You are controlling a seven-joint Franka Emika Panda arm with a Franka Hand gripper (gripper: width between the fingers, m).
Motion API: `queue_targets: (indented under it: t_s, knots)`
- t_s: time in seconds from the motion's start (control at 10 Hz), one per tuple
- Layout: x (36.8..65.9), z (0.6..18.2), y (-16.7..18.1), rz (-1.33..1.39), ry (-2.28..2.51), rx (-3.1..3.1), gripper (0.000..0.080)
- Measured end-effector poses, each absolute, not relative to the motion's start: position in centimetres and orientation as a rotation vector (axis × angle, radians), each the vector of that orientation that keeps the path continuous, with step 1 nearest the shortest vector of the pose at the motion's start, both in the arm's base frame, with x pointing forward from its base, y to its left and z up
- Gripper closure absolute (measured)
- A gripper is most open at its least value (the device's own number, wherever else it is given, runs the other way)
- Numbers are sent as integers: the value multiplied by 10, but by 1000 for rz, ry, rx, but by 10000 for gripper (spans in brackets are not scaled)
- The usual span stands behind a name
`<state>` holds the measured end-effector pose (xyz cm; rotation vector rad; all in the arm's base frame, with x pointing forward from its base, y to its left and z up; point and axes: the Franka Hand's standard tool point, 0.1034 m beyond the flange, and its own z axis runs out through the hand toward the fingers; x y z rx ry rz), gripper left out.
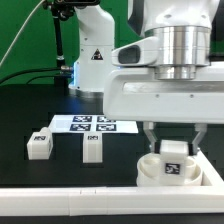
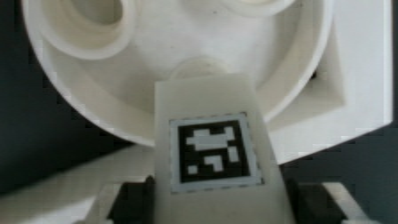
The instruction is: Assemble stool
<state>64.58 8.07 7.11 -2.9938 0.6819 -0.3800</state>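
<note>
White plastic, stiff, smooth and likely light, the round ring-like stool seat (image 1: 150, 172) lies just behind the long white border rail (image 1: 60, 193), a tagged blocky leg (image 1: 173, 147) standing on it inside the gripper (image 1: 170, 151), clamped; pinch its flat sides

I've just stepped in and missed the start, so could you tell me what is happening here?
The arm's gripper is down at the round seat disc, with one tagged leg between its fingers, over the disc. The fingers clamp it. A second leg and a third leg lie loose on the table beside the marker board.
</note>
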Motion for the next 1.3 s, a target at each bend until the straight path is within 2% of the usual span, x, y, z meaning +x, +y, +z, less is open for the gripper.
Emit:
queue_targets:
  t_s: [0.4, 0.7, 0.8, 1.0, 1.3]
  knots:
    - [643, 73, 60, -355, 1138, -2775, 453]
    - [639, 73, 56, -324, 1390, -2648, 453]
    - [630, 71, 56, -285, 1697, -2462, 450]
    - [621, 70, 55, -243, 2016, -2194, 449]
    - [615, 69, 54, -194, 2231, -1974, 446]
